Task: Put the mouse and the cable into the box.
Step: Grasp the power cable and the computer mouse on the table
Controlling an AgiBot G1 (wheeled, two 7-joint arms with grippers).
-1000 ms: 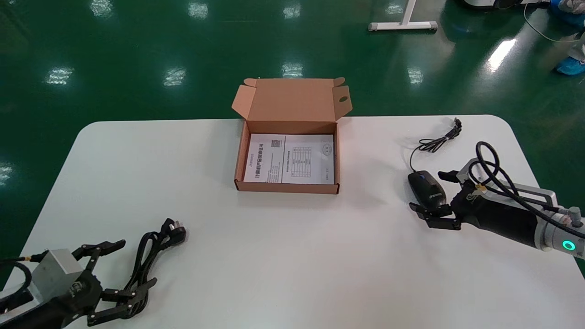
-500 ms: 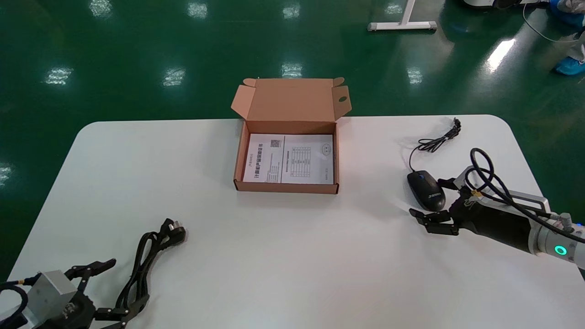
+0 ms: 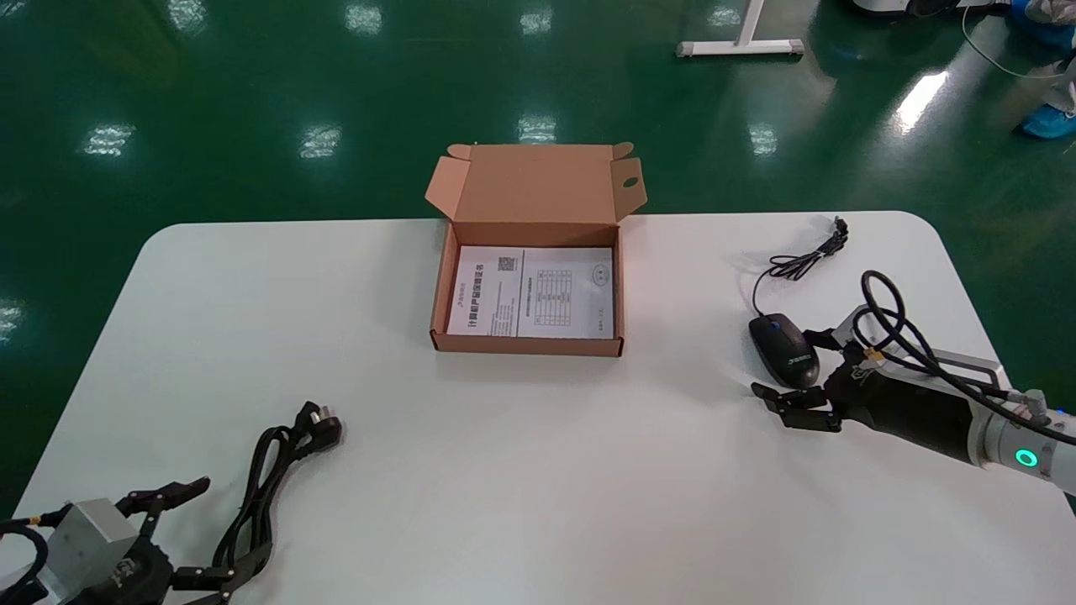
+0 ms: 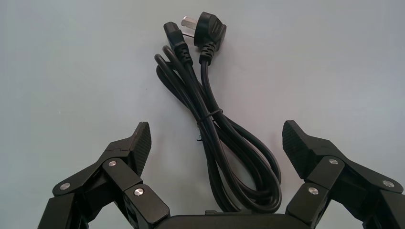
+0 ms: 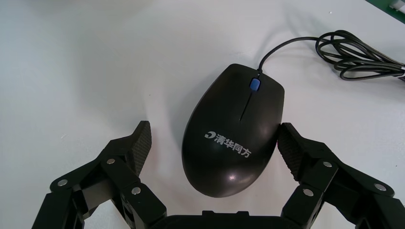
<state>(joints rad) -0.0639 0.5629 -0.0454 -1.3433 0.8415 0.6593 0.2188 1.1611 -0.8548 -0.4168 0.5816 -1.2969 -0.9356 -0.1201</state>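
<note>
The open brown cardboard box stands at the table's far middle with a printed sheet inside. A black mouse lies on the right side. My right gripper is open and straddles its rear end; one fingertip touches the mouse's side, while the other stands apart. The bundled black power cable lies at the near left. My left gripper is open, with the cable's looped end between its spread fingers but not touching them.
The mouse's thin cord trails in a coil toward the far right table edge. The white table lies bare between the box and both grippers. Green floor surrounds the table.
My left gripper has drawn back toward the near left table corner, still open over the cable. My right gripper has moved slightly down at the mouse. Mouse and cable have not moved.
</note>
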